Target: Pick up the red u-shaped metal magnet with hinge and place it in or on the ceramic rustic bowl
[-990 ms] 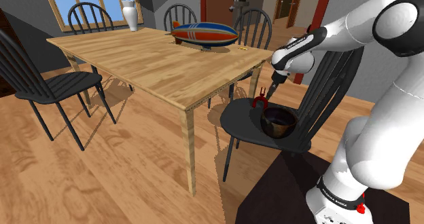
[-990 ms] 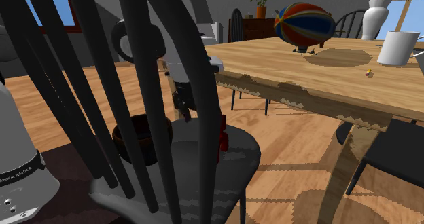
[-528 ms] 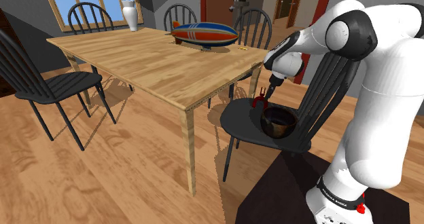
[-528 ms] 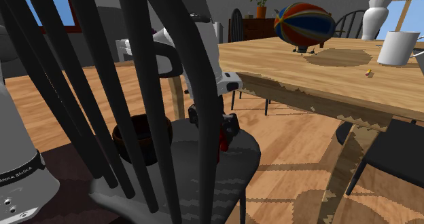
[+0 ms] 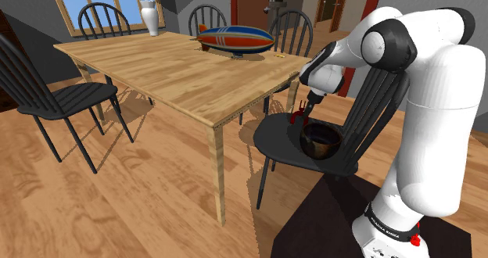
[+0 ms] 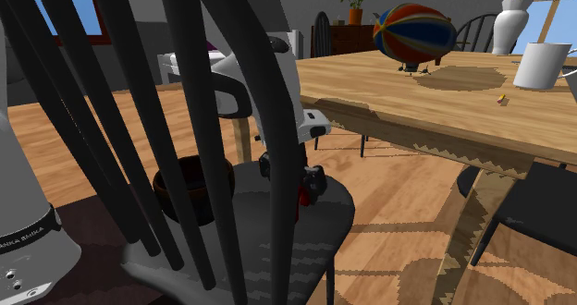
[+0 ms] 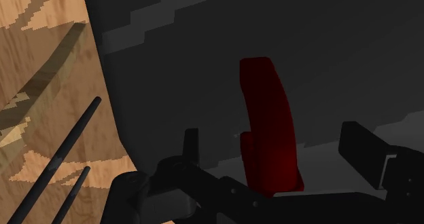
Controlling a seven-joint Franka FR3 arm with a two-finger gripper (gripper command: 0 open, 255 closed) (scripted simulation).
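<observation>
Magnet (image 5: 297, 119) and bowl (image 5: 321, 138) rest on the chair (image 5: 275, 142) seat, magnet on the bowl's table (image 5: 172, 77) side, just beside it. Gripper (image 5: 302, 111) straddles the magnet. Blimp (image 5: 235, 39) and vase (image 5: 149, 18) stand on the table.

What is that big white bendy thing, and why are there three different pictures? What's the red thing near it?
The big white thing is a robot arm with a black gripper, a pinching hand with two fingers. One picture looks down from beside the robot. Another peeks through the back of a black chair. The dark one comes from a camera on the hand itself. On the chair's seat sit a red magnet and a dark bowl. The gripper is right over the magnet, fingers open on either side and not touching it, so nothing is held yet. The job is to put the magnet into the bowl. On the wooden table beside it stand a toy airship and a white vase.
</observation>
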